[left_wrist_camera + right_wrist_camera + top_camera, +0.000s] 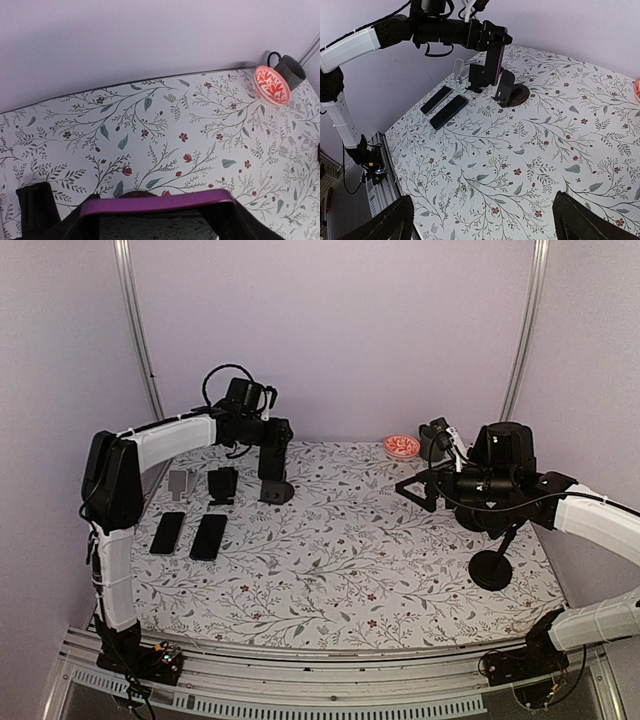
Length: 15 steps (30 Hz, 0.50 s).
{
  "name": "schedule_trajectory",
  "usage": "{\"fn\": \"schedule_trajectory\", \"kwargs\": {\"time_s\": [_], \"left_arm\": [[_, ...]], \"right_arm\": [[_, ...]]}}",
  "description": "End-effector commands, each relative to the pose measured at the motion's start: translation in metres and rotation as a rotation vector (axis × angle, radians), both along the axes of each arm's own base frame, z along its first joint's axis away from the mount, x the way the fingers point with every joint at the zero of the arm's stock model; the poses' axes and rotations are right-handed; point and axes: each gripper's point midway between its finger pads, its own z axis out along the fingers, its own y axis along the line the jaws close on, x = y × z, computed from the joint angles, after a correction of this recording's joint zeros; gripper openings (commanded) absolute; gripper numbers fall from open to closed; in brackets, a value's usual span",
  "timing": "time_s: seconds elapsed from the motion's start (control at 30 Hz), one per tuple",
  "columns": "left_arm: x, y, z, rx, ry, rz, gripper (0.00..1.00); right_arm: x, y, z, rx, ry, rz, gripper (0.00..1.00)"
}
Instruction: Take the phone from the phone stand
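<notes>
The left arm's fingers were closed partway onto the upper end of the black slab phone with a purple-edged case, one finger on each side edge. The phone stood left of centre near the back of the floral-patterned worktop, its lower end at the black round-based phone stand. Whether it rested on the stand's lip could not be told.

The right arm's fingers were spread wide, holding nothing, well apart from the stand.

The lift would probably go best straight up along the phone's length, with the grip firm and no tilt, until the bottom edge cleared the lip. A sideways pull might drag or tip the light stand.

The phone was upright, its long axis vertical and top edge uppermost. Its thin purple edge faced the right wrist camera, and which face was the screen was unclear.
</notes>
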Motion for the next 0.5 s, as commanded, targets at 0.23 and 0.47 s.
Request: {"fn": "schedule_trajectory", "kwargs": {"time_s": [0.23,0.47], "left_arm": [[-0.072,-0.014,0.05,-0.049,-0.027,0.003,0.54],[-0.124,-0.013,0.012,-0.085,0.078,0.042,0.53]], "right_arm": [[-0.006,-0.003,0.015,0.03,-0.031,0.011,0.99],[-0.01,-0.005,0.015,0.028,-0.032,0.013,0.99]]}}
